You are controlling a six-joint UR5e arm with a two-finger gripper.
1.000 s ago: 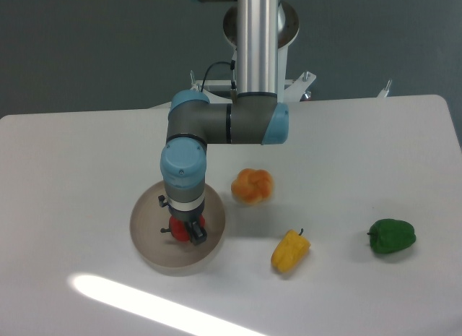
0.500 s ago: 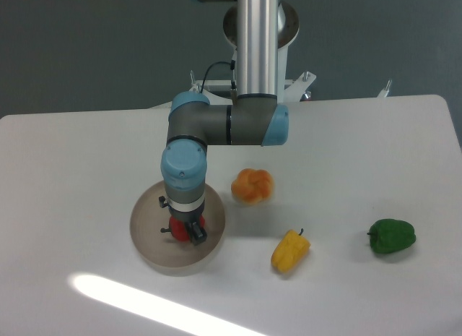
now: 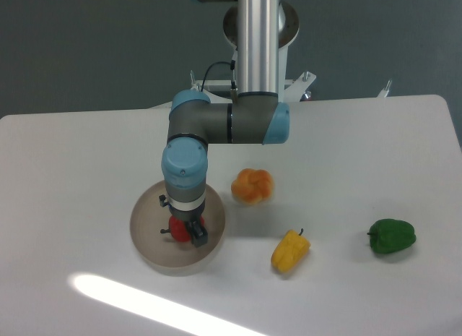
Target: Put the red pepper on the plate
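Observation:
The red pepper (image 3: 179, 229) lies on the round beige-grey plate (image 3: 148, 238) at the front left of the table. My gripper (image 3: 189, 231) points straight down over the plate, its fingers on either side of the pepper. The front finger (image 3: 198, 237) stands slightly off the pepper's right side, so the jaws look parted. The far finger and part of the pepper are hidden behind my wrist.
An orange lobed bread roll sits just right of the plate. A yellow pepper (image 3: 290, 251) lies at the front middle and a green pepper (image 3: 391, 235) at the right. The arm's base stands at the table's back edge.
The front finger has shifted slightly down and to the right, away from the red pepper. The pepper stays on the plate. The arm has barely moved.

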